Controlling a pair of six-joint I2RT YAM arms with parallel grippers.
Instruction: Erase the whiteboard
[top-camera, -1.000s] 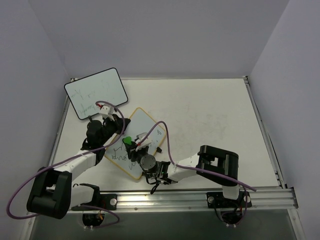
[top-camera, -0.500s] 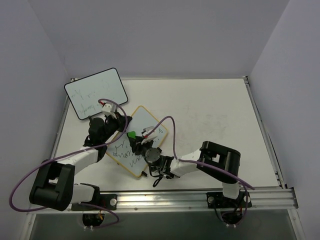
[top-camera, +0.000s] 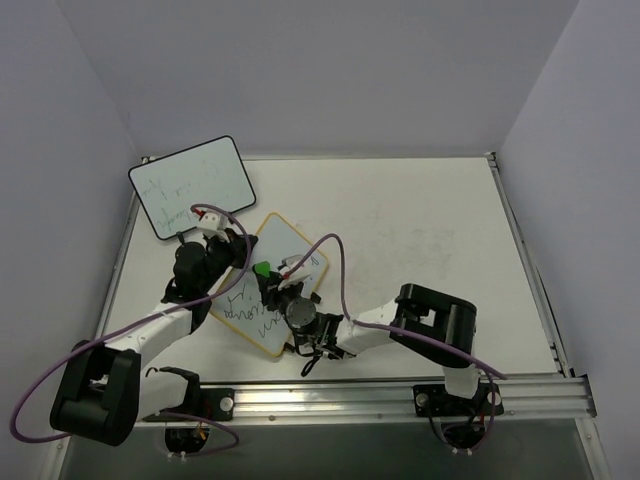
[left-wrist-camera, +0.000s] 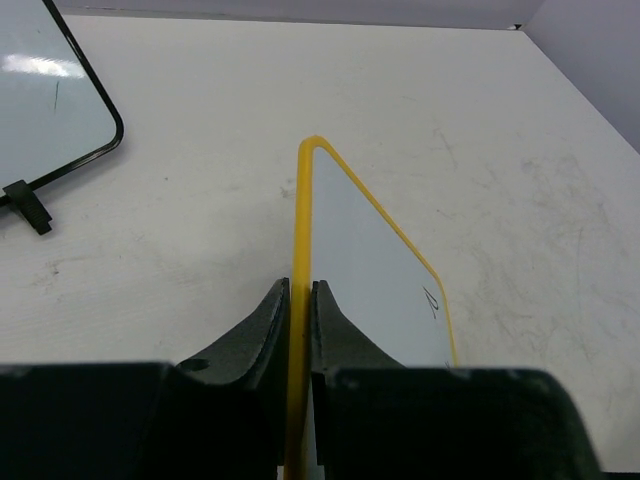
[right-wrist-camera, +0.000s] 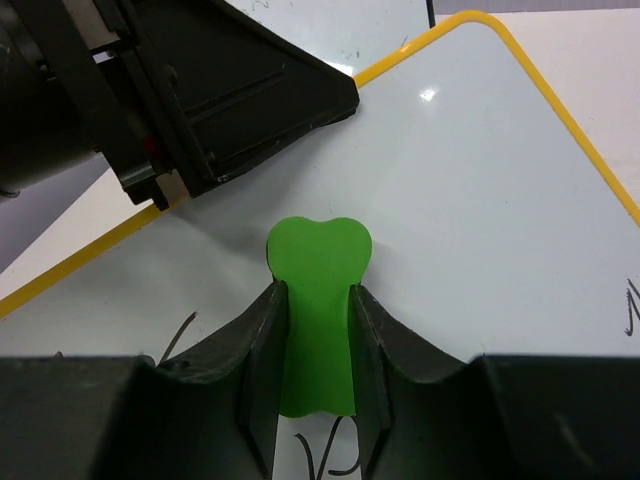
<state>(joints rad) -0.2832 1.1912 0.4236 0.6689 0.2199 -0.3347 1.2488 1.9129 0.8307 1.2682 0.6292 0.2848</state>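
Whiteboard: a rectangular white board with rounded corners and a thin yellow frame (top-camera: 272, 262) is held up at an angle over the table by the left gripper, left of centre in the top view, between the two arms.
Writing: black handwritten scribbles show on the lower left part of the board and near its right edge; the stretch around the eraser in the right wrist view (right-wrist-camera: 480, 180) has a few black strokes too.
Left gripper (top-camera: 238, 252): at the board's upper left edge. In the left wrist view the jaws (left-wrist-camera: 298, 292) are pressed together on the yellow frame (left-wrist-camera: 304, 200), one finger on each side of it.
Right gripper (top-camera: 268, 282): over the middle of the board. Its jaws (right-wrist-camera: 316, 295) are closed tight on a flat green eraser with a rounded, lobed tip (right-wrist-camera: 318, 270).
Green eraser (top-camera: 261, 269): its tip rests on or just above the white surface; I cannot tell which. It lies near the left fingers (right-wrist-camera: 250, 100).
Black-framed whiteboard (top-camera: 190, 187): at the upper left of the table, faintly marked, apart from the yellow-framed one.
Table (top-camera: 420, 240): white, scuffed.
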